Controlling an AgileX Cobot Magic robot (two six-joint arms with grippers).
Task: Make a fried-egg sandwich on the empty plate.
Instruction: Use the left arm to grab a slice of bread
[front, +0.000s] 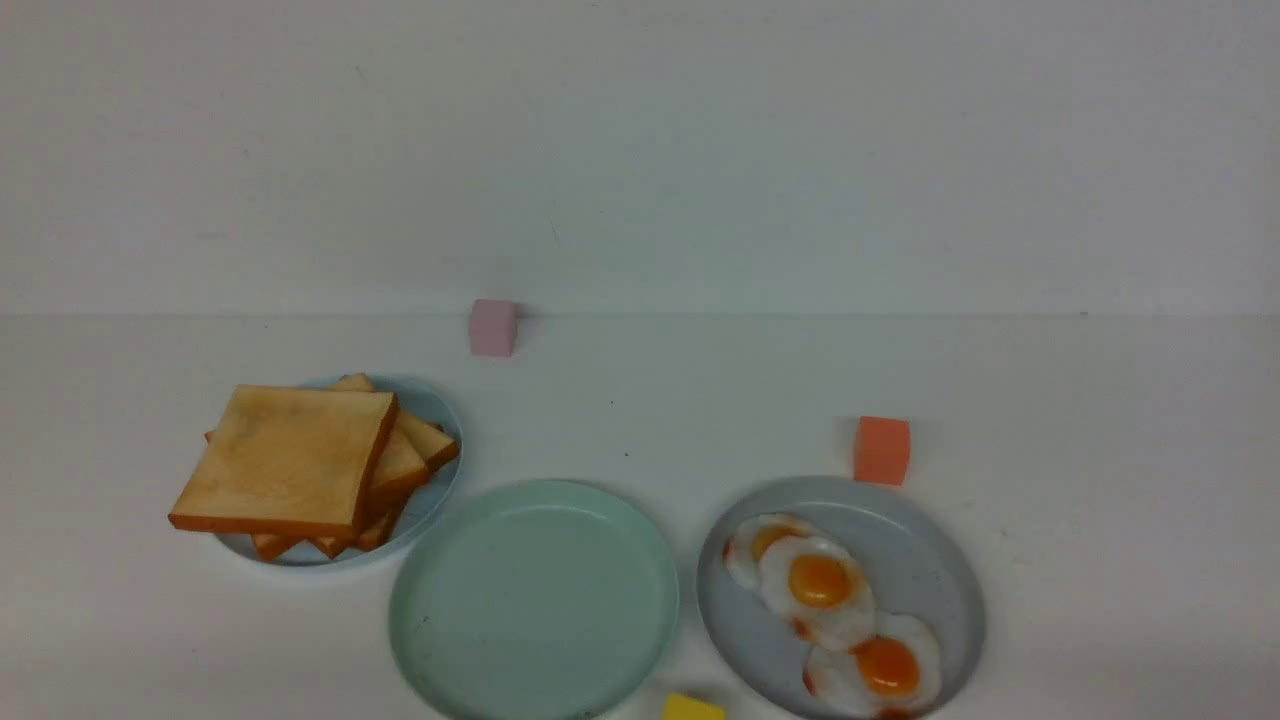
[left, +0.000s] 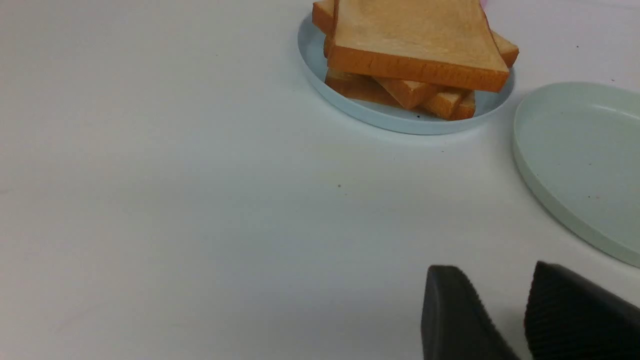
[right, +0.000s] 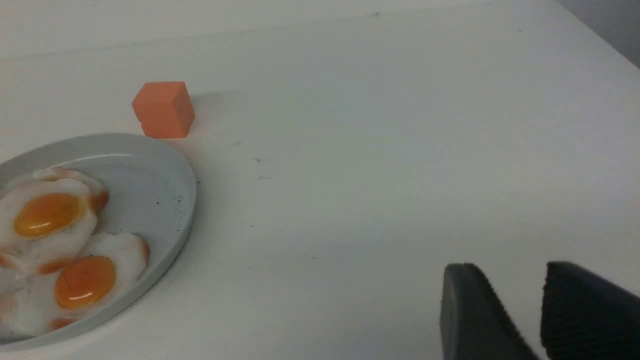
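Far left, out of the front view: left gripper low over the white table, black ribbed fingers parted, bare table showing in the gap, nothing held.

Next, on the left of the table: light-blue plate loaded with a loose pile of toast, slices fanned at different angles, top slice largest in view and overhanging the rim toward the left.

Further back, close to the wall: small pink cube, well apart from every plate.

In the middle, near the front edge: mint-green plate, bare inside, just beside the toast plate, rims close but whether touching cannot be told.

At the very front edge, between the two nearer plates: yellow block, only its top in view.

Right of the middle: grey-blue plate with three fried eggs overlapping in a diagonal row, orange yolks up.

Just behind that plate's rim: orange cube.

Far right, seen only from its own wrist: right gripper low over bare table, jaws apart, nothing between them.
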